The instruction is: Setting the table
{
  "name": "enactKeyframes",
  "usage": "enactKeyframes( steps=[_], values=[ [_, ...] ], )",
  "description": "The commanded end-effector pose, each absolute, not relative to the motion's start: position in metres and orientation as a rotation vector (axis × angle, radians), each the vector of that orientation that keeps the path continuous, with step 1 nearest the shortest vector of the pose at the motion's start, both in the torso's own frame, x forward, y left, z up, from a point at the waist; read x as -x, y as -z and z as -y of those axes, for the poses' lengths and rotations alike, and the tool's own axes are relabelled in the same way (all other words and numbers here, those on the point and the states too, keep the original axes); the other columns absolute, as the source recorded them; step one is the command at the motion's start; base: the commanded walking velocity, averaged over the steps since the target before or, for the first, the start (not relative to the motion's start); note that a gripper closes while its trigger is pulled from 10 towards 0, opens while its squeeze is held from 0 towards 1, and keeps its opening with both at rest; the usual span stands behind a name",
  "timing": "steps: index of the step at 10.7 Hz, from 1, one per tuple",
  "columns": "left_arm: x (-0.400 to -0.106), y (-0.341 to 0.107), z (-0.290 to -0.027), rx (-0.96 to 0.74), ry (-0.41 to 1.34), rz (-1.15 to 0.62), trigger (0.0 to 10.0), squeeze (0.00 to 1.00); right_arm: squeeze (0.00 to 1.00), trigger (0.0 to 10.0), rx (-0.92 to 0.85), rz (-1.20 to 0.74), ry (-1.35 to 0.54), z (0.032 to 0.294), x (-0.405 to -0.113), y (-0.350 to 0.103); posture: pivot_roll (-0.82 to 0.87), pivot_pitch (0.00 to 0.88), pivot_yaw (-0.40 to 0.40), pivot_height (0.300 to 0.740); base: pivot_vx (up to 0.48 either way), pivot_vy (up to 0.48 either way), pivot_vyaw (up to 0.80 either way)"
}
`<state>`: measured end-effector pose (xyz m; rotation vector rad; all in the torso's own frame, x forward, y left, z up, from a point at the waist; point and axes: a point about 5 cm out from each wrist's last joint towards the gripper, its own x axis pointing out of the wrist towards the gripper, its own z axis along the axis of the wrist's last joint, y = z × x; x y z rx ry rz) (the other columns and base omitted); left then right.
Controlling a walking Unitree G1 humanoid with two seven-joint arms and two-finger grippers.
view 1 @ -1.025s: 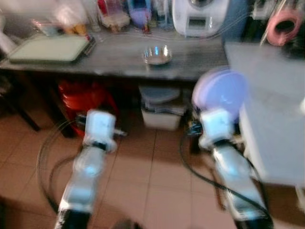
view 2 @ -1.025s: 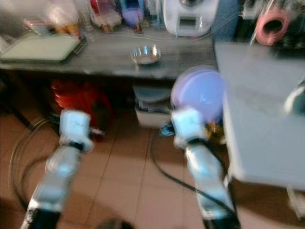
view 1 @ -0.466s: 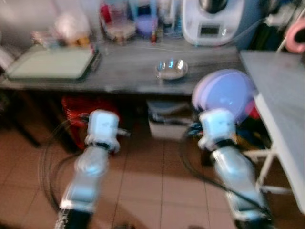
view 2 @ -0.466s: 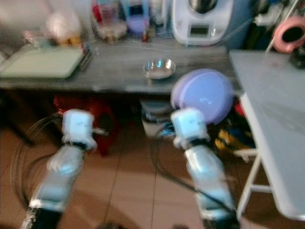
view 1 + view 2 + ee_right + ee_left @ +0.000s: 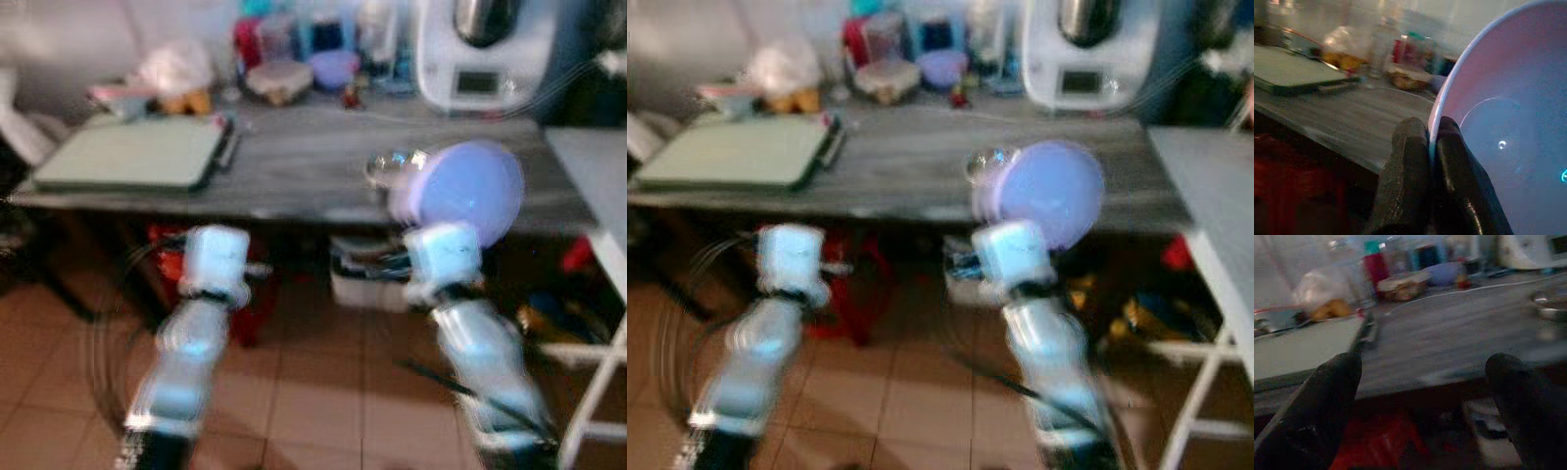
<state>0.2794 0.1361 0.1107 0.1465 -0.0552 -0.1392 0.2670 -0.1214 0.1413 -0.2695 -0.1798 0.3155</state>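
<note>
My right jaws [image 5: 1427, 147] were clenched on the rim of a round lilac plastic bowl [image 5: 460, 194], its edge pinched between my two black fingers [image 5: 1408, 161] and its face standing upright rather than lying flat. My left jaws [image 5: 1420, 401] hung released, fingers wide apart and empty, higher than the edge of the long grey wooden counter [image 5: 294, 166] just ahead of them.

What mattered for the coming move, as I judged it, was that the counter's bare top lay ahead of and slightly below the lilac bowl, with a small shiny metal bowl [image 5: 390, 166] sitting just beyond my right jaws, partly hidden behind the lilac bowl's rim. The right arm was the one carrying, so the lilac bowl would need tilting from upright to flat, clear of that metal bowl. A pale green rectangular tray [image 5: 127, 152] lay ahead of my left jaws.

A white kitchen appliance [image 5: 480, 49] stood at the counter's back; its panel was too blurred to read, and no other writing was legible
</note>
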Motion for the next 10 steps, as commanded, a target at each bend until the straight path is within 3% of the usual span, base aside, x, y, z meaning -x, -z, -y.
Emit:
enactKeyframes(
  steps=[1, 6, 10],
  values=[
    [-0.279, -0.113, -0.127, -0.133, 0.177, 0.064, 10.0, 0.0, 0.0, 10.0, 0.292, 0.198, -0.29, 0.13, -0.27, -0.147, -0.04, 0.0, 0.065, 0.74, 0.48, 0.0, 0.0],
    [-0.276, -0.115, -0.125, -0.086, 0.191, 0.075, 10.0, 0.0, 0.0, 10.0, 0.303, 0.202, -0.283, 0.123, -0.277, -0.148, -0.03, 0.0, 0.068, 0.74, 0.439, 0.0, 0.0],
    [-0.277, -0.117, -0.126, -0.009, 0.171, 0.043, 10.0, 0.0, 0.0, 10.0, 0.397, 0.22, -0.387, 0.103, -0.291, -0.155, -0.02, 0.0, 0.077, 0.74, 0.0, 0.0, 0.0]
  ],
)
